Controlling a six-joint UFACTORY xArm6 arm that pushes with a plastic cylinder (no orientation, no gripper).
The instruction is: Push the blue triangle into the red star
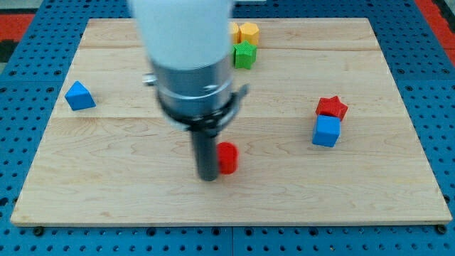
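Camera view: pale wooden desk [284,192], visible grain, on blue perforated base. Dark rod's tip [208,178] touches a red block [227,158], mid-board. Blue triangle [79,96] far at view's left. Red star [332,107] at right, touching blue cube [326,131] below. Green star [244,55], yellow blocks [244,32] at top. Gripper here.
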